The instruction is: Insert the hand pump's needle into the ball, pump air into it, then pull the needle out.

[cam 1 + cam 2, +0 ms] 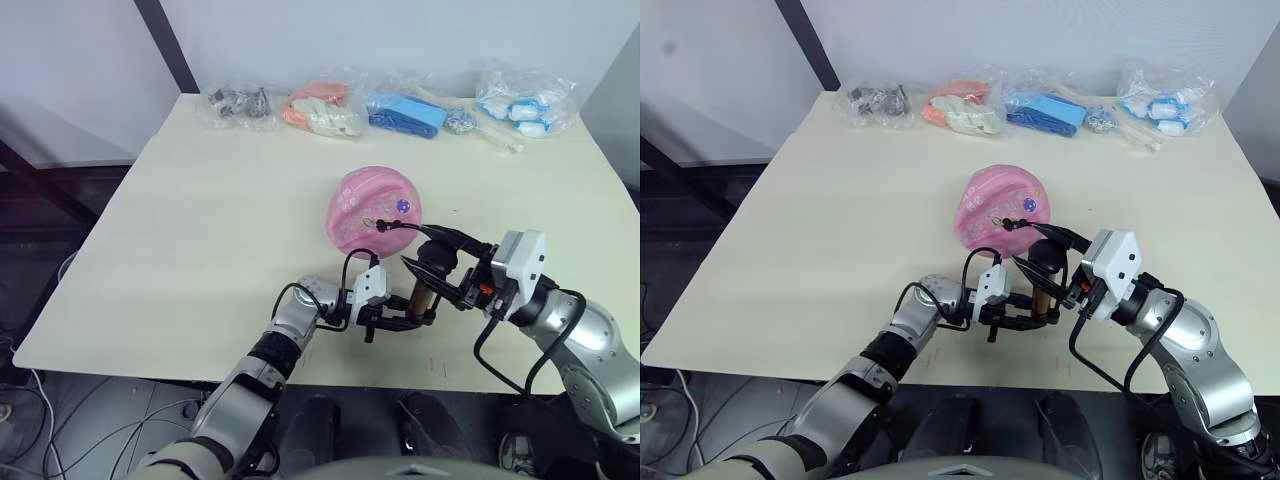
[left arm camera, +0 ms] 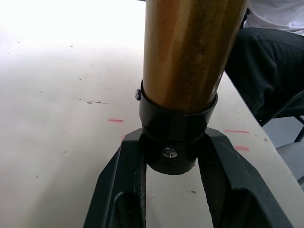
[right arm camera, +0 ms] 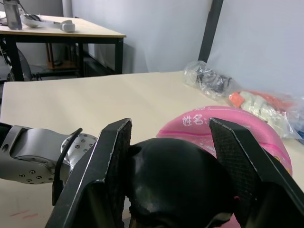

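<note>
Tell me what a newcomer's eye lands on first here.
The ball, pink, sits mid-table, with the pump's hose reaching it. Just in front, the hand pump stands upright: the left gripper clamps its base and the right gripper holds its black handle. Bagged items line the far edge.

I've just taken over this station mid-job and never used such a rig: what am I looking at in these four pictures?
Two pictures look down from the robot's head over a cream table. The other two come from cameras on its wrists. The left gripper clamps the black bottom cap of the brass pump, seen close up in the left wrist picture. The right gripper closes on the pump's black handle. The pump's thin hose runs to the pink ball; the needle is too small to make out. Bags of small parts line the far edge.
</note>
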Tool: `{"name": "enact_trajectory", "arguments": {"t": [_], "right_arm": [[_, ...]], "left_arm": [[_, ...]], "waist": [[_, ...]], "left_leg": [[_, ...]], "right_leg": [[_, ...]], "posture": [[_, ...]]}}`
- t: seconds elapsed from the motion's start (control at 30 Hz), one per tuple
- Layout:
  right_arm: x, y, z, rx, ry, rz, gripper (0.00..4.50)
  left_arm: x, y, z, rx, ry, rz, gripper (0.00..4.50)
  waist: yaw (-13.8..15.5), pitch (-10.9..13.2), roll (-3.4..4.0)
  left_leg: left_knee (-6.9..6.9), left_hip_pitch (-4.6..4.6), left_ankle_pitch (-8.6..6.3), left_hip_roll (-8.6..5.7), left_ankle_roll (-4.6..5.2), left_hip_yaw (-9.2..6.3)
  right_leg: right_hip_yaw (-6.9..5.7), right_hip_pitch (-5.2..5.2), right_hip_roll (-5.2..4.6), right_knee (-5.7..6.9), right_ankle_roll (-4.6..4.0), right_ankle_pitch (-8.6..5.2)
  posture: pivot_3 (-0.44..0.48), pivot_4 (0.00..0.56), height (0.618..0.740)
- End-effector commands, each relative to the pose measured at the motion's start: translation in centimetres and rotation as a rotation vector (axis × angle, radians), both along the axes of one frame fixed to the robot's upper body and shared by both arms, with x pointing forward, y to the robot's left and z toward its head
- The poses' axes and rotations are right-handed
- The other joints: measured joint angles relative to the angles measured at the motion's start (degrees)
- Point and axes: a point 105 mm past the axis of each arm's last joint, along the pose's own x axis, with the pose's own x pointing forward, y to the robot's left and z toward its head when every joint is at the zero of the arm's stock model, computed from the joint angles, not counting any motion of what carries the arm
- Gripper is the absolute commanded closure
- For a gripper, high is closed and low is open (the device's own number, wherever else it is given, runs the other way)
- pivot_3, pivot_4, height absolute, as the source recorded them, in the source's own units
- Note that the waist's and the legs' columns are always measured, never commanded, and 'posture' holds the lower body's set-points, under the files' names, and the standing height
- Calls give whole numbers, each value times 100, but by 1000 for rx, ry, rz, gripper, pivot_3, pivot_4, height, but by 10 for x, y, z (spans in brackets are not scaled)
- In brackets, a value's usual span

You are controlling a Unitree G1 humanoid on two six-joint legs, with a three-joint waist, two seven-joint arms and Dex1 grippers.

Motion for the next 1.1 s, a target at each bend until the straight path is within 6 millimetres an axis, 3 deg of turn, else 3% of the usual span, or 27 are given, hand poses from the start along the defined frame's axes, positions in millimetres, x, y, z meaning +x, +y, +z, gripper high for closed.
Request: {"name": "enact_trajectory", "arguments": {"t": [0.03, 0.27, 0.77, 0.9, 1.1], "right_arm": [[-6, 0, 22, 32, -61, 27, 2342], [-9, -10, 56, 67, -102, 47, 2342], [-14, -32, 109, 113, -115, 59, 2342], [-14, -32, 111, 111, -102, 63, 2342], [-15, -23, 67, 45, 5, 74, 2342]], "left_arm": [[4, -2, -4, 20, -18, 39, 3470], [1, -6, -23, 95, -17, 90, 3470], [-4, -3, -39, 164, -49, 99, 3470], [-5, -4, -41, 163, -35, 98, 3470], [-6, -6, -42, 163, -11, 102, 3470]], "waist": [[-1, 0, 0], [-4, 0, 0], [26, -2, -3], [28, -3, -4], [29, -17, -15]], "left_leg": [[0, 0, 0, 0, 0, 0], [0, 0, 0, 0, 0, -1], [6, 0, -1, -2, 3, 0], [9, -1, -3, -2, 5, 1], [18, 1, -7, -2, 11, 3]], "right_leg": [[0, 0, 0, 0, 0, 0], [0, 0, 1, 1, 0, 0], [-1, 8, -4, 0, 0, 1], [-1, 9, -5, 0, 0, 1], [-2, 16, -5, -1, 0, 1]], "posture": [[0, 150, 740], [0, 150, 740], [0, 150, 740], [0, 150, 740], [0, 150, 740]]}}
